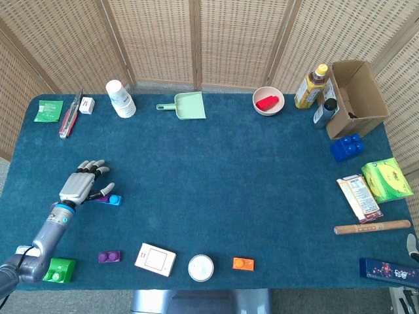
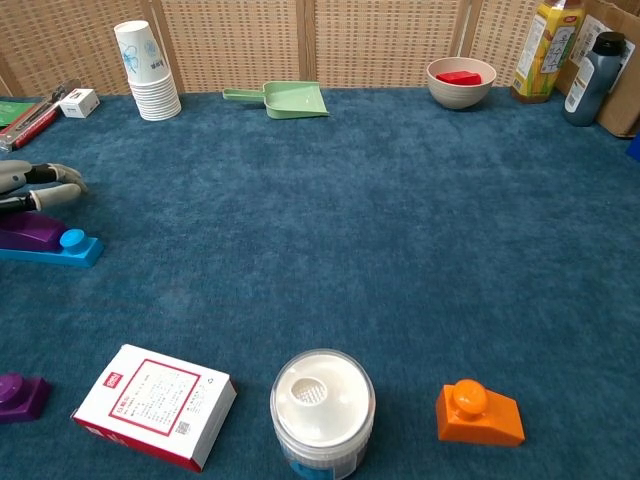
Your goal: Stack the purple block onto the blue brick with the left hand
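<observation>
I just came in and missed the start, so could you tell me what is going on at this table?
The robot's left hand is over the purple block, which already sits on the blue brick near the table's left edge. Its fingers are spread, and whether they touch the block cannot be told. The right hand is only just in view at the right edge. A second purple block lies untouched near the front edge.

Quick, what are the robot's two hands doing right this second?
Left robot hand: open, fingers spread above the purple block, which sits on the blue brick; holding nothing.
Right robot hand: partly visible at the head view's right edge.
</observation>
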